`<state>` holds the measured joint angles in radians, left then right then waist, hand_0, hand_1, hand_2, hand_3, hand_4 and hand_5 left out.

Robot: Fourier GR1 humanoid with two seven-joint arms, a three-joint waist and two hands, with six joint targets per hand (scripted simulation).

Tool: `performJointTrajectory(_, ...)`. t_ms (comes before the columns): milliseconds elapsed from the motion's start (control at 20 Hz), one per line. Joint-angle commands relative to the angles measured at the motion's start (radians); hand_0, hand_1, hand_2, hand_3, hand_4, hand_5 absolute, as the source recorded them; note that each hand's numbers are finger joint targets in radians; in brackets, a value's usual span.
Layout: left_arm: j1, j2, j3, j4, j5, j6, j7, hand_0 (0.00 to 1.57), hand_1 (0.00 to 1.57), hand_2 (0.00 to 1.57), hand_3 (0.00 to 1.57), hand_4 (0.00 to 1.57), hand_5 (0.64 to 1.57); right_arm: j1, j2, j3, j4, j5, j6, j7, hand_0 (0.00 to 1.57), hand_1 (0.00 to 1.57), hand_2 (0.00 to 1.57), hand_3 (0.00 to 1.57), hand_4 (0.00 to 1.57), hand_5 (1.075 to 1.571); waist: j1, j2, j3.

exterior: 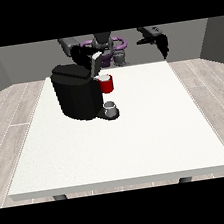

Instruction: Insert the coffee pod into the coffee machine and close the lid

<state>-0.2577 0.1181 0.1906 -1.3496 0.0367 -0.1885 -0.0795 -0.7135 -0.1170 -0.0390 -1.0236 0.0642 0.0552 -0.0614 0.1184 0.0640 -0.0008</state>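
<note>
One view only: the camera stands across the table (139, 145) from the robot (106, 46), raised, facing it, looking down at the top from fairly far back.

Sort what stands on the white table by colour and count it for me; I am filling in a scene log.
Black: 1, the coffee machine
Red: 1, the pod holder at the machine's front
Grey: 1, the cup on the machine's base
Total: 3, all on the table
</note>
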Motion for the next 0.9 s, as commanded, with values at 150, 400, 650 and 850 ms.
performJointTrajectory(150, -0.017, -0.009, -0.015, 0.032, -0.011, 0.020, -0.026, 0.00, 0.00, 0.00, 0.00, 0.17, 1.571, -0.116, 0.019, 0.032, 0.009, 0.068, -0.044, 0.070, 0.00, 0.00, 0.00, 0.00, 0.12, 1.571, 0.015, 0.002, 0.0006)
performJointTrajectory(400, -0.018, 0.020, -0.005, 0.013, 0.024, -0.017, -0.028, 0.00, 0.00, 0.00, 0.00, 0.12, 1.571, -0.063, 0.074, 0.067, 0.026, 0.103, -0.062, 0.014, 0.00, 0.00, 0.00, 0.00, 0.14, 1.571, 0.009, -0.009, 0.0007)
performJointTrajectory(650, -0.007, 0.013, 0.005, 0.047, 0.009, 0.013, -0.088, 0.00, 0.00, 0.00, 0.00, 0.17, 1.571, -0.070, 0.107, 0.082, -0.034, 0.082, -0.026, 0.019, 0.00, 0.00, 0.00, 0.00, 0.03, 1.571, -0.036, -0.040, 0.0006)
performJointTrajectory(850, 0.032, -0.014, -0.036, 0.023, 0.018, -0.019, -0.095, 0.00, 0.00, 0.00, 0.00, 0.19, 1.571, 0.007, 0.114, 0.117, -0.065, 0.004, 0.002, -0.070, 0.00, 0.00, 0.00, 0.00, 0.26, 1.571, -0.031, -0.079, 0.0007)
